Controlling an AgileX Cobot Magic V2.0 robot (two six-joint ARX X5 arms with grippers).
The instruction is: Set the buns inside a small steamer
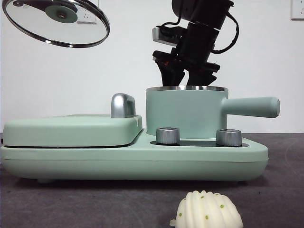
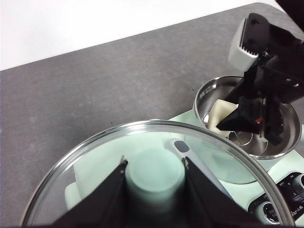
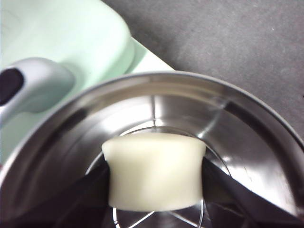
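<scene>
My right gripper [image 3: 154, 190] pinches the smooth bun [image 3: 154, 171] inside the open steamer [image 1: 185, 114]; the ribbed bun [image 1: 208, 211] sits on the table in front.

Mint-green steamer [image 1: 183, 114]; cream, apparently green-specked bun [image 1: 209, 211]

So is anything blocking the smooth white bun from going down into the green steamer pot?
Nothing visible. The right claw holds the smooth cream-white bun inside the open steel-rimmed mint-green steamer pot. The left claw holds the round glass lid by its green knob, up and off to the side.
</scene>
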